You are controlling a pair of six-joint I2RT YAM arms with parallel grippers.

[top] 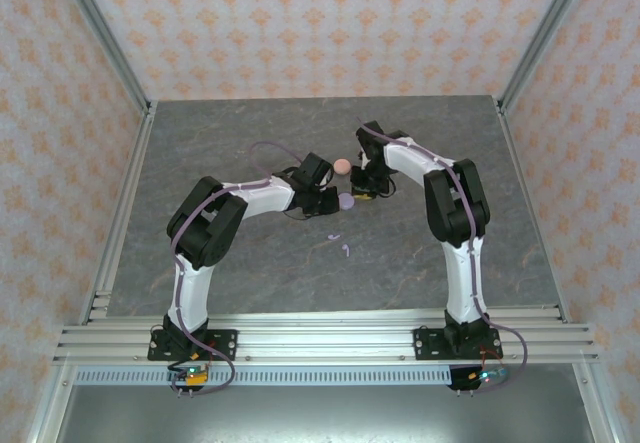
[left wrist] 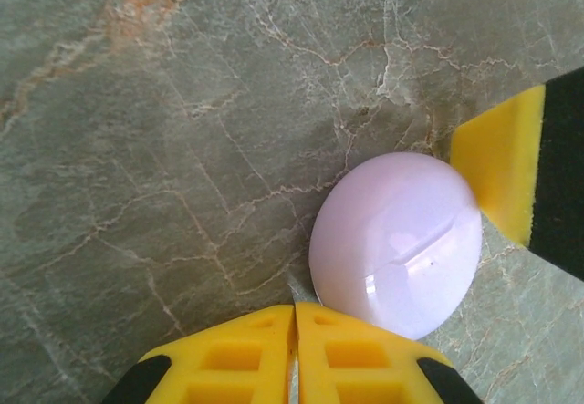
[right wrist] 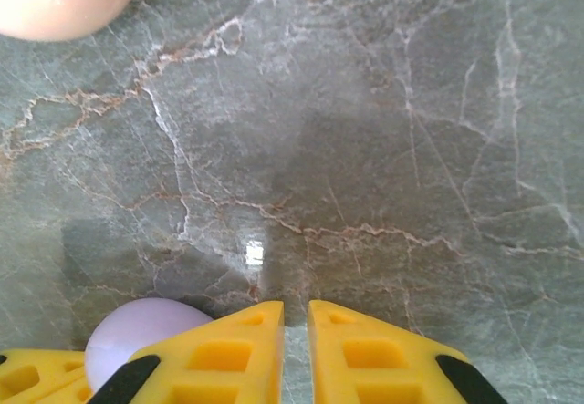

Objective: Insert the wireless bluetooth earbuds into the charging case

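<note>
Little is done as yet: two lilac earbuds (top: 346,250) are seen loose on the table (top: 250,263), nr but apart from the lidded lilac case (left wrist: 397,244), which is flanked by the left gripper (left wrist: 294,349) (tips together, empty) & right gripper (right wrist: 295,354) (tips nearly together, empty).
</note>
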